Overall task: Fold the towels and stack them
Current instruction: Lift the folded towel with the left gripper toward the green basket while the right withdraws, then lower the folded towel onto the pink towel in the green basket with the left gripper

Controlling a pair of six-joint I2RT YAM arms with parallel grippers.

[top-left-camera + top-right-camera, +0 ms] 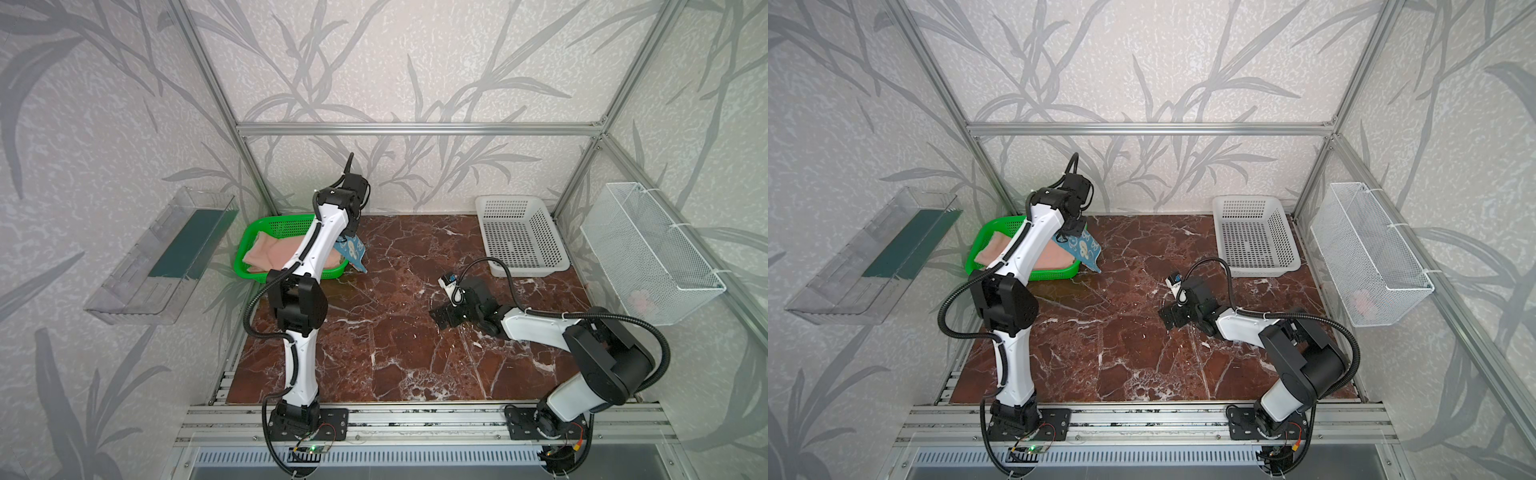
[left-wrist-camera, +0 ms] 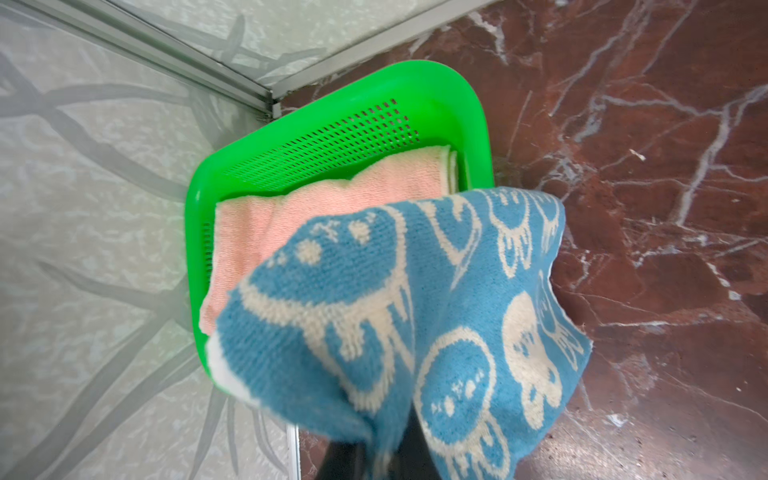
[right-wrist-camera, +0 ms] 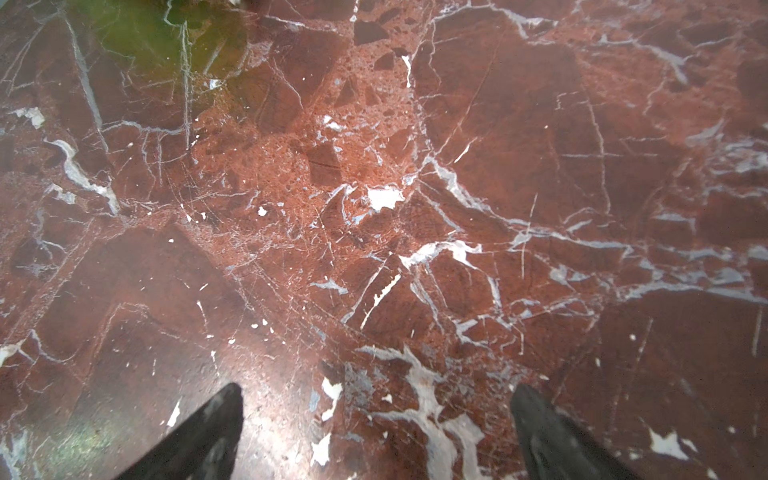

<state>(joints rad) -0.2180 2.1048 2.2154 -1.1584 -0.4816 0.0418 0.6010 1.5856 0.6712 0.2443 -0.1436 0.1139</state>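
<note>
Teal knitted towel with white cartoon faces (image 2: pixel 415 311) dangling from left gripper (image 1: pixel 1067 236), clamped shut on it, just past the rim of the green perforated plastic basket (image 2: pixel 457 104). Plain pink towel (image 2: pixel 332 199) bundled in that basket, cream cloth edge (image 2: pixel 452 164) beneath. Nothing folded or stacked on the red marble desk (image 3: pixel 415 166) yet, apparently. Right gripper (image 3: pixel 376 390) spread wide, empty, low over it. White slotted plastic basket (image 1: pixel 519 237) well apart; path apparently unobstructed.

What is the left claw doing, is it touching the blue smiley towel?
Touching. The left wrist view shows the teal towel bunched up and hanging straight out of the shut left gripper.
</note>
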